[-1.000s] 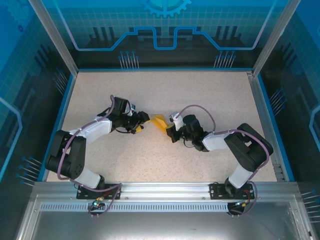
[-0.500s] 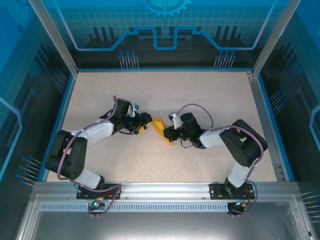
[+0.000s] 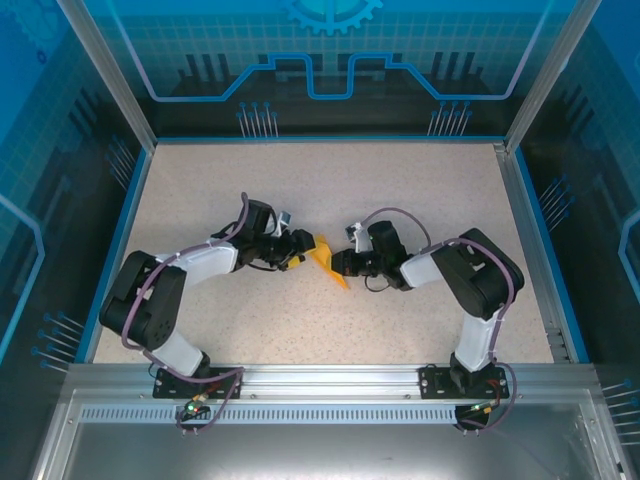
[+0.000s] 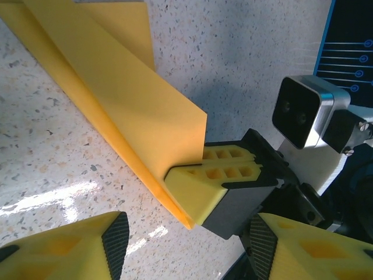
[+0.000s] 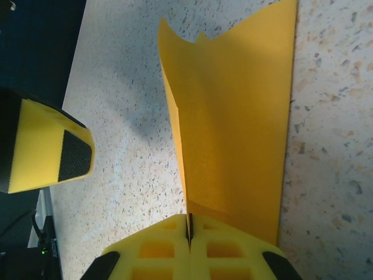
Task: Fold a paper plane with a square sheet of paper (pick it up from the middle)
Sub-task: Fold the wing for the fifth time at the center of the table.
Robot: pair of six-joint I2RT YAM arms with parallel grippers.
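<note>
The paper plane (image 3: 326, 259), a half-folded piece of thin, plain orange-yellow paper, is pinched in the right claw (image 3: 338, 264) near the middle of the pale speckled stone-look bench (image 3: 300, 180). From above it reads as a small slanted wedge reaching out from that claw on both sides, away from the arm bases and back toward them. The right wrist view shows the right claw (image 5: 188, 226) clenched on the paper (image 5: 233, 116), its two yellow honeycomb pads pressed together with a sharp crease rising from the seam between them. One broad flap spreads to one side of the crease, matte and unmarked, and its end farthest from the claw is cut into two uneven peaks. In the left wrist view the paper (image 4: 116, 99) stands on its long edge as a smooth sloping panel with a square-cut end held in the right claw (image 4: 215, 165), a second flap lying behind it and its lower edge meeting the bench. The left claw (image 3: 299, 249) sits just across the paper from the right claw. The left claw (image 4: 189, 236) is released, its yellow fingers (image 4: 64, 248) spread wide and clamping nothing.
</note>
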